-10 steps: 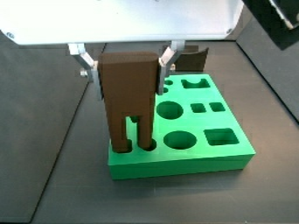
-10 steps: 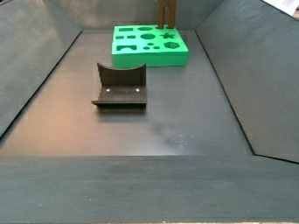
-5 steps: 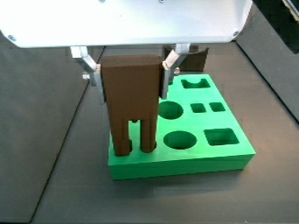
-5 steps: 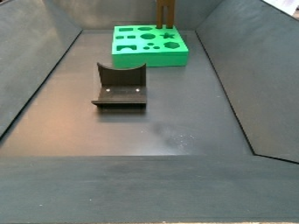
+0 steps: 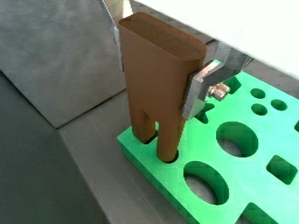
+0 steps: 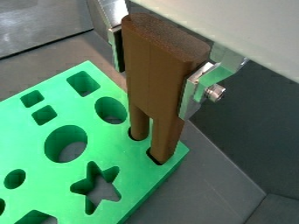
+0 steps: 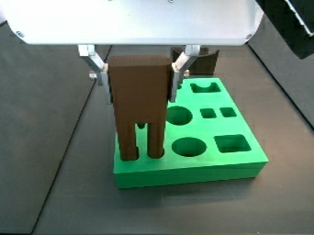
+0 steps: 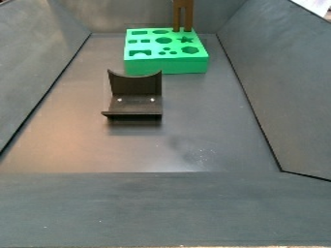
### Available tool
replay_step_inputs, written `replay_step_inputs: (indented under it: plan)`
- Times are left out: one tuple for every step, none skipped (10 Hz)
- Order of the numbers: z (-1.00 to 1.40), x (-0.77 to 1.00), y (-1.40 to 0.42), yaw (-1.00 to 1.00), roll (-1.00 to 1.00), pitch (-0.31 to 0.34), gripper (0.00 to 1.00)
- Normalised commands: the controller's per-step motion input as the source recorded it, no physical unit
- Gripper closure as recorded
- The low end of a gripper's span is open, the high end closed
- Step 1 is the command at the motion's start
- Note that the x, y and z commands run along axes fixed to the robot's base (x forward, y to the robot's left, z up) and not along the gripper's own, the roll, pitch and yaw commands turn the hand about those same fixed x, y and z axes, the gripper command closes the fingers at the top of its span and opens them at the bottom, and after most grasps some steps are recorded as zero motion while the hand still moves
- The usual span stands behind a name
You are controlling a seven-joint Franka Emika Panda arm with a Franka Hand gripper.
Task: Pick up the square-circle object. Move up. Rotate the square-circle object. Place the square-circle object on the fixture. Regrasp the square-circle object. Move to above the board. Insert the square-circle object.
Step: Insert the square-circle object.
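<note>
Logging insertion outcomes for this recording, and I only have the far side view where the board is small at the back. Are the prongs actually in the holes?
Observer: Yes. In a wrist view both prongs of the square-circle object enter holes at the edge of the board.
Operator: Is the gripper holding it?
Observer: The gripper has its silver fingers against both sides of the object's upper body.
Operator: Is it upright?
Observer: In a side view it stands roughly vertical, body well above the board surface.
Operator: And the fixture?
Observer: That your view shows: the fixture sits empty, apart from the board.
</note>
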Motion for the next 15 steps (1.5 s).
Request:
replay_step_inputs:
  plan:
    - [-0.26,0.0,0.07,-0.18,0.11,0.081,1.0]
    - [-0.27,0.0,0.07,-0.15,0.12,0.091,1.0]
    - [-0.23,-0.03,0.05,-0.09,0.13,0.081,1.0]
    - [-0.2,-0.12,0.03,-0.04,0.13,0.064,1.0]
    - [-0.03,-0.23,0.01,0.0,0.11,0.043,1.0]
    - [0.0,-0.15,0.06,0.0,0.01,0.017,1.0]
    - [-0.02,-0.2,0.0,0.0,0.07,0.0,1.0]
    - [-0.12,-0.16,0.0,0.07,0.19,-0.02,1.0]
    - [-0.2,-0.11,0.0,0.11,0.29,-0.011,1.0]
    - [-0.23,-0.01,0.0,0.12,0.27,-0.003,1.0]
    - [-0.23,0.0,0.0,0.0,0.22,0.0,1.0]
    - [-0.17,0.0,0.0,-0.19,0.11,0.001,1.0]
    - [-0.2,0.0,0.0,-0.27,0.12,0.0,1.0]
    - [-0.29,0.0,0.0,-0.12,0.24,0.0,1.0]
    - [-0.4,-0.01,0.0,-0.04,0.32,-0.046,1.0]
